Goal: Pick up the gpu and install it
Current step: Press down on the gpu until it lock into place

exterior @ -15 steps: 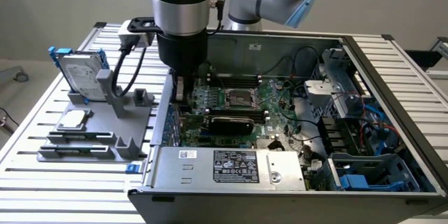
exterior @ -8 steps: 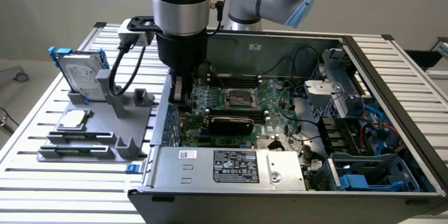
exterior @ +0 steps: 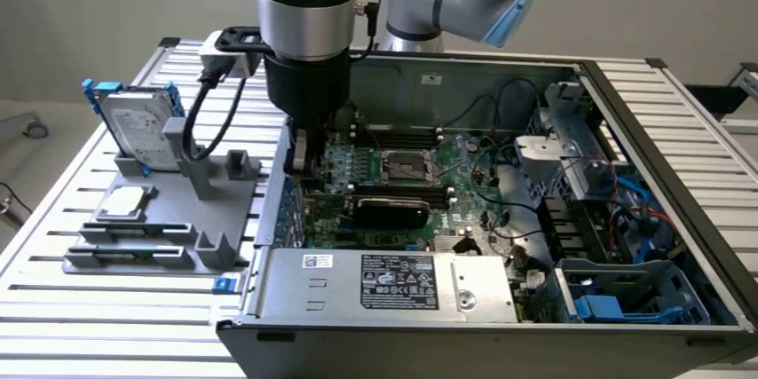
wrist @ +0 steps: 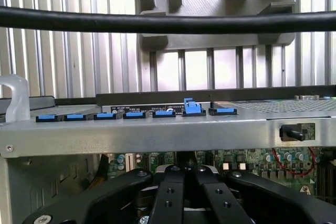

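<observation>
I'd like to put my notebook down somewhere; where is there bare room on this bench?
The slatted table lies bare in front of the grey parts holder and the exterior view's left of the computer case. It is crowded inside the case, where the hand hangs over the motherboard.

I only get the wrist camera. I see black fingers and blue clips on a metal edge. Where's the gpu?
Observer: In the exterior view the gpu sits on the green board inside the case, with its black shroud showing.
Operator: Is the gripper holding it?
Observer: It doesn't look like it. The gripper is shut and hangs by the case wall on the exterior view's left, apart from the gpu.
Operator: What's on the grey stand?
Observer: A hard drive in a blue frame stands upright on the grey stand.
</observation>
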### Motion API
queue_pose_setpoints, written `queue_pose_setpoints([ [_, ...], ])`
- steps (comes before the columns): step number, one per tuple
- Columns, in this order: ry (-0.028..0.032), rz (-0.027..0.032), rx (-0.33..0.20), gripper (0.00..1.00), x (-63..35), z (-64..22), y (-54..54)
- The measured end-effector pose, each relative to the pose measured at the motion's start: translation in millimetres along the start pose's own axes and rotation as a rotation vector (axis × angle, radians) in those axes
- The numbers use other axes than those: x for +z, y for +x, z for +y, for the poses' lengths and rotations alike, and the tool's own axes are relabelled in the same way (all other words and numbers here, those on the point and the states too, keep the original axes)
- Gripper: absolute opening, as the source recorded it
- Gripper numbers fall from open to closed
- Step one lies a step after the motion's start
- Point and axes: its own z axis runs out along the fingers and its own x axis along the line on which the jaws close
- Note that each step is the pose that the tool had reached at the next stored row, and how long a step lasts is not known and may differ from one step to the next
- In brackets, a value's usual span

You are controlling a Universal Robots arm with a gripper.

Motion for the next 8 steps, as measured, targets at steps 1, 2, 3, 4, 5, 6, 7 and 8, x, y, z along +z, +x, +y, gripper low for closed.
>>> queue_pose_setpoints([
  [1, -0.0006, -0.0001, 0.002, 0.11, 0.0, 0.0, 0.0],
  [2, -0.001, -0.0002, 0.004, 0.11, 0.0, 0.0, 0.0],
  [3, -0.0015, -0.0003, 0.006, 0.11, 0.0, 0.0, 0.0],
  [4, -0.0018, -0.0004, 0.007, 0.11, 0.0, 0.0, 0.0],
  [5, -0.002, -0.0005, 0.009, 0.11, 0.1, 0.0, 0.0],
  [6, -0.0021, -0.0007, 0.011, 0.11, 0.1, 0.0, 0.0],
  [7, -0.0023, -0.0008, 0.012, 0.11, 0.1, 0.0, -0.1],
  [8, -0.0024, -0.0008, 0.013, 0.11, 0.1, 0.0, -0.1],
])
